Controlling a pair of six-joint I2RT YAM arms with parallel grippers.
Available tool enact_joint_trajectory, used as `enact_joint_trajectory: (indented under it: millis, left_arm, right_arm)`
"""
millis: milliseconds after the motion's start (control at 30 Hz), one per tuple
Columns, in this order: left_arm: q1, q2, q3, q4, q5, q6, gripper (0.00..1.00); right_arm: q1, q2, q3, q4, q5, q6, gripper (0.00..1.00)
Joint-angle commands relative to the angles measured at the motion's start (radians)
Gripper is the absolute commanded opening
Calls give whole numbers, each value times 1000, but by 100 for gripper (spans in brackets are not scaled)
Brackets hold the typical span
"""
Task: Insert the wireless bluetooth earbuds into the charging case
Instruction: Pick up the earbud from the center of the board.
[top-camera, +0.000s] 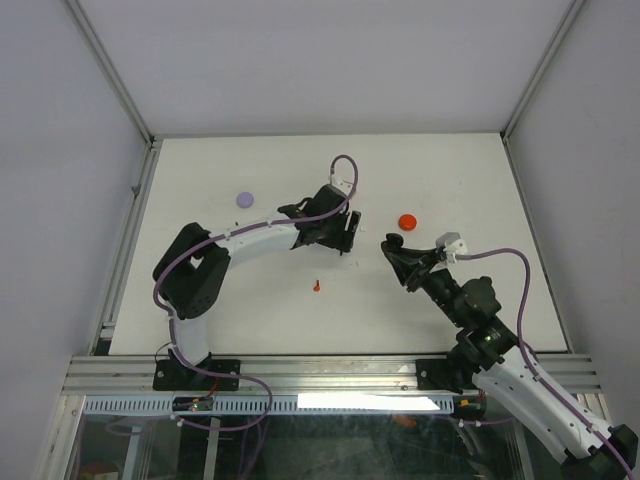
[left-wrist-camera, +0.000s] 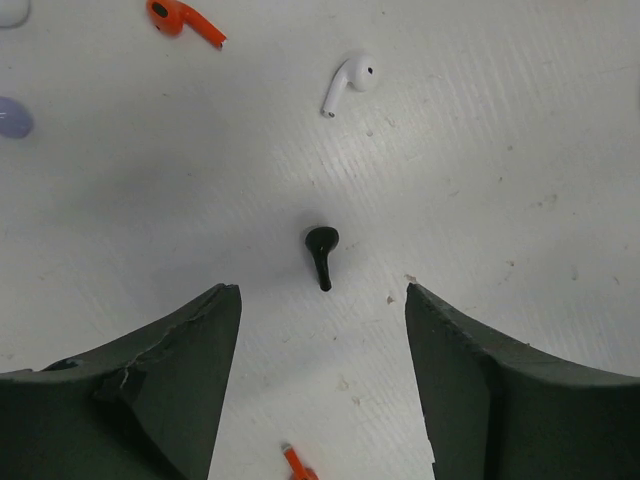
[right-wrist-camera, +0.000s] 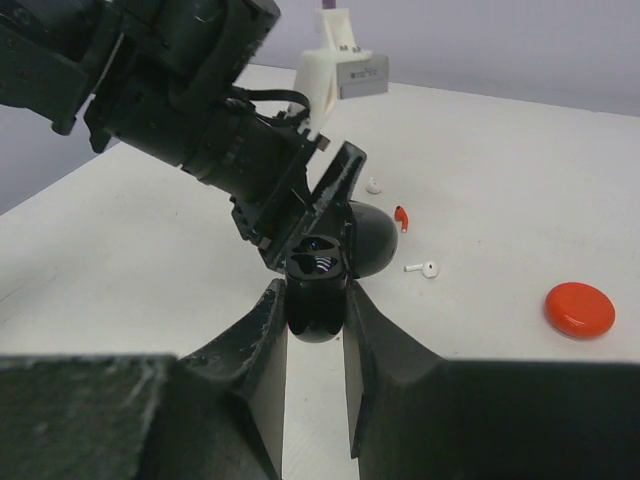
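- Earbuds lay loose on the white worktop (top-camera: 460, 180). In the top external view only one red earbud (top-camera: 316, 287) was plain to see, alone near the front middle. A lavender case (top-camera: 245, 199) sat to the left and a red case (top-camera: 407, 221) right of centre, well apart. The left claw (top-camera: 338, 230) hung over the middle of the worktop, with the right claw (top-camera: 393, 248) near it. From this view I could not tell how either stood.
- In the left wrist view the left claw (left-wrist-camera: 322, 305) was spread wide and held nothing, its fingers (left-wrist-camera: 180, 380) either side of bare worktop. A black earbud (left-wrist-camera: 321, 255) lay just ahead of the gap, touching neither finger. Beyond it lay a white earbud (left-wrist-camera: 350, 82), and farther left another red earbud (left-wrist-camera: 182, 20). A red tip (left-wrist-camera: 297, 462) poked in at the bottom edge.
- In the right wrist view the right claw (right-wrist-camera: 316, 320) was clamped on a black charging case (right-wrist-camera: 318, 290), whose lid stood open. The left arm (right-wrist-camera: 200, 100) loomed directly behind it. On the worktop beyond lay a white earbud (right-wrist-camera: 425, 268) and a red earbud (right-wrist-camera: 401, 217), with the red case (right-wrist-camera: 579, 308) off to the right.
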Motion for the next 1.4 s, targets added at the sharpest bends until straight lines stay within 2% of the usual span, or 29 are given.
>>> enact_joint_trajectory:
  millis: [0, 167, 600, 767, 1067, 1367]
  left_arm:
    - [-30, 59, 90, -28, -102, 23, 66]
    - [-57, 130, 152, -54, -153, 43, 60]
    - [-66, 238, 231, -87, -154, 58, 43]
    - [-68, 249, 235, -105, -146, 56, 39]
    - [-69, 255, 241, -164, -138, 48, 37]
    - [-70, 259, 247, -193, -150, 62, 24]
  right_arm:
    - [0, -11, 7, 78, -1, -16, 0]
    - [0, -6, 4, 77, 5, -6, 0]
    - [0, 0, 9, 62, -11, 1, 0]
    - [0, -11, 14, 49, -9, 0, 0]
    - [0, -7, 15, 52, -20, 6, 0]
    - [0, -13, 27, 20, -33, 7, 0]
